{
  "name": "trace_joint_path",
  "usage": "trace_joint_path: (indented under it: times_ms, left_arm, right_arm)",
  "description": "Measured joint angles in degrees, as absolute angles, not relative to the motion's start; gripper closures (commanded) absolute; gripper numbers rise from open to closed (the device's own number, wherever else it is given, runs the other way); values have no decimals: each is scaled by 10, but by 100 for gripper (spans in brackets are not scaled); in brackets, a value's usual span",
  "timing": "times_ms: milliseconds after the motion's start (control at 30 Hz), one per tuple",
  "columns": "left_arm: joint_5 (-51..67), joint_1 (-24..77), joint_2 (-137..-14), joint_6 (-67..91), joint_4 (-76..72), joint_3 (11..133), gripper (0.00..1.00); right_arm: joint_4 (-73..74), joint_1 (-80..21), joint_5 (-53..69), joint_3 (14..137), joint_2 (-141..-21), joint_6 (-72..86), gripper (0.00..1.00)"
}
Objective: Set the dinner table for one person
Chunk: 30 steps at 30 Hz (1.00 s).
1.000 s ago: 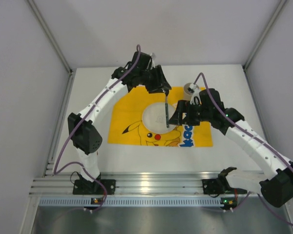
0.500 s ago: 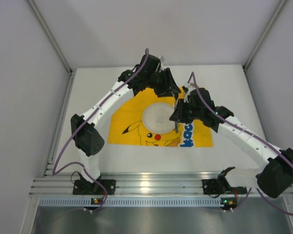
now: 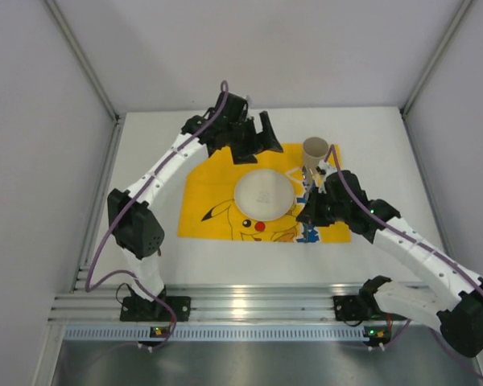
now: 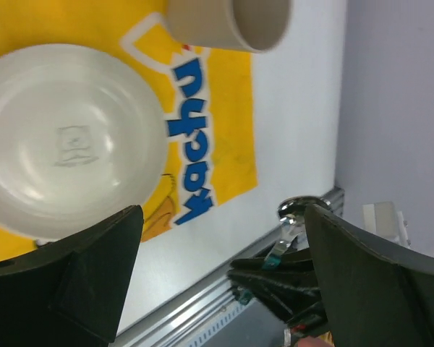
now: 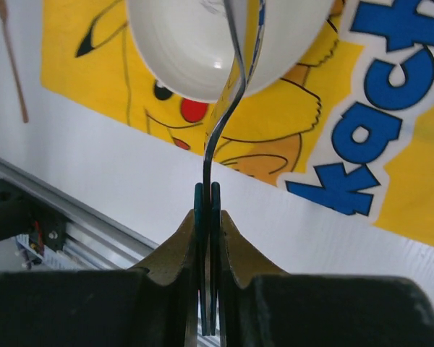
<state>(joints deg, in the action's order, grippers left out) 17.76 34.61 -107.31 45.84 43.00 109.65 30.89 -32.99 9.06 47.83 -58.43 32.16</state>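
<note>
A white plate (image 3: 263, 194) lies in the middle of a yellow cartoon-printed mat (image 3: 205, 189) on the white dinner table (image 3: 370, 137). A beige cup (image 3: 315, 149) stands at the mat's far right corner. My right gripper (image 3: 309, 199) hovers just right of the plate, shut on the handle of a thin metal utensil (image 5: 231, 87). The right wrist view shows the teal pads (image 5: 199, 217) pinching it, its upper part crossing the plate (image 5: 181, 50). My left gripper (image 3: 260, 141) hangs open and empty above the mat's far edge. Between its fingers, the left wrist view shows the utensil's shiny end (image 4: 298, 208).
A slotted aluminium rail (image 3: 241, 301) runs along the table's near edge, where both arm bases are bolted. Grey walls close in the left, right and far sides. Bare white tabletop lies to the left and right of the mat.
The left gripper opened, let go of the utensil and stayed above the mat's far edge. The right gripper shut on the utensil and carried it right of the plate, uncovering the cup.
</note>
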Motion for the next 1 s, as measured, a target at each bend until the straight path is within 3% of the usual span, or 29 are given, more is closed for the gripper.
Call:
trace_joint_path:
  times_ms: [233, 467, 833, 967, 1000]
  left_arm:
    - [107, 185, -973, 390, 488, 959, 2]
    - [31, 63, -835, 295, 526, 821, 2]
    - [19, 19, -801, 238, 541, 705, 2]
    - [20, 19, -801, 235, 539, 705, 2]
    - [21, 19, -801, 235, 538, 705, 2]
  right_arm:
    - [303, -280, 87, 402, -662, 327, 100]
    - [266, -253, 91, 422, -782, 321, 100]
    - [242, -231, 87, 540, -905, 298, 99]
    - [249, -231, 71, 543, -916, 296, 55]
    - [252, -231, 65, 543, -916, 295, 52]
